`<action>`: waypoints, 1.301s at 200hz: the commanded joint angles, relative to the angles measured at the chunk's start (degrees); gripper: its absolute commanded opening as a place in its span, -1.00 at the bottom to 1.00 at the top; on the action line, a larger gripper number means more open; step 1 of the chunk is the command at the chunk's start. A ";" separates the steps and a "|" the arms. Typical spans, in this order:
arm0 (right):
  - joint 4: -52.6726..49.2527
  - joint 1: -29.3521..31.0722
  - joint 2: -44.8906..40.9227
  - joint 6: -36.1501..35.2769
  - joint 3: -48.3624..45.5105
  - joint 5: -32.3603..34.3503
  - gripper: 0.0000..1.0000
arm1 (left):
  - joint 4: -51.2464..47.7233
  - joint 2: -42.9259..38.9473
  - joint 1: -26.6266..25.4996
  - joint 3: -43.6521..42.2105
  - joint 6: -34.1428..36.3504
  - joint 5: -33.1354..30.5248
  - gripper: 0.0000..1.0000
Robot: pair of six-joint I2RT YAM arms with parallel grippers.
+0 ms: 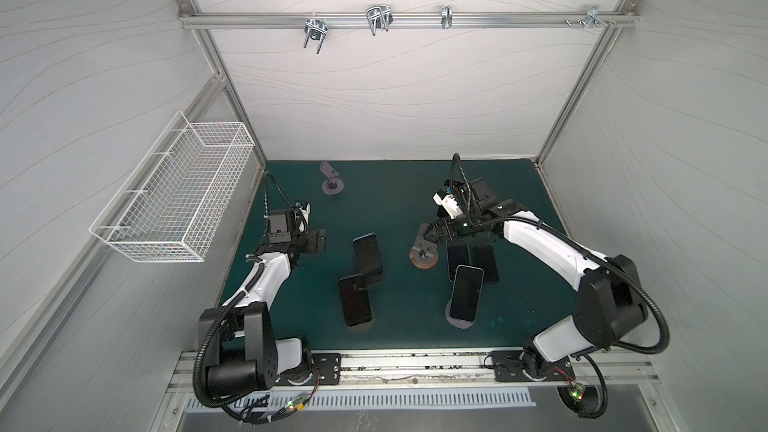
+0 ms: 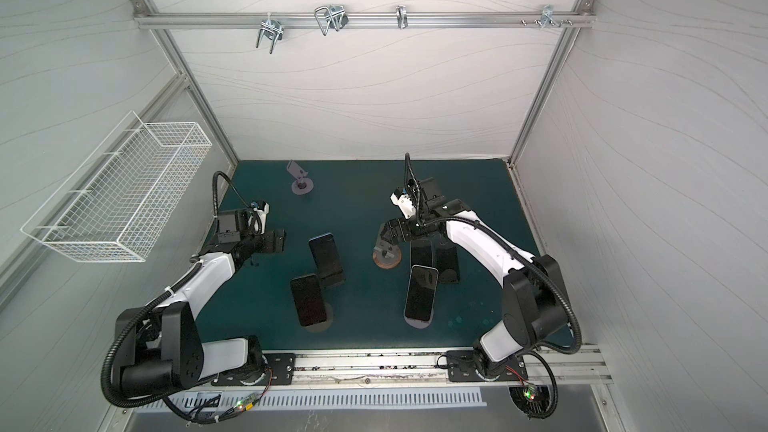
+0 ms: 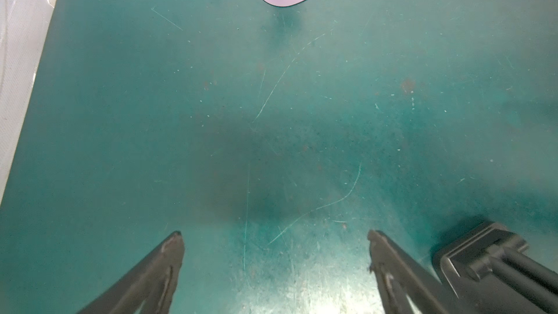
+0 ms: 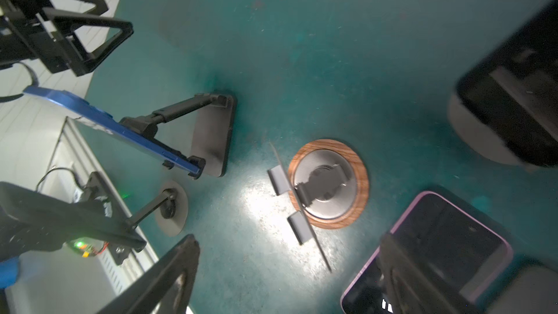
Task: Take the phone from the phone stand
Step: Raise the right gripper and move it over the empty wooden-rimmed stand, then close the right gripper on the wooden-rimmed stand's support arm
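Two robot arms reach over a dark green table mat point(image 1: 395, 201), seen from above. The right pincer point(image 4: 287, 246) hangs open with its two fingers spread wide, gripping nothing. It is directly above a round wood-ringed stand point(image 4: 329, 182) whose tilted rest plate is uncovered.

The nearest phone is a lilac-edged phone point(image 1: 466, 292) with a dark screen. It lies flat on the mat, just beside the wood-ringed stand, to its right. In the right wrist view one finger point(image 4: 416, 282) crosses in front of this phone. Both top views show a gap between pincer and phone, so they are not touching. One more dark phone sits under the right forearm; I cannot tell whether it rests on a stand.

Near the middle of the table, a blue phone point(image 1: 368, 253) leans on a black stand point(image 4: 211, 134). In front of it a black phone point(image 1: 354, 299) leans on a round-based stand point(image 1: 361, 328). Both are well apart from the right pincer.

The left pincer point(image 3: 274, 234) is also wide open and grips nothing. It is low over the mat, just beside the black stand. A small lilac stand point(image 1: 331, 179) sits near the back wall.
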 commanded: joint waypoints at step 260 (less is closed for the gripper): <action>-0.81 2.03 -2.12 -4.10 3.65 -3.84 -1.00 | 0.96 0.18 0.32 1.33 0.98 1.67 0.93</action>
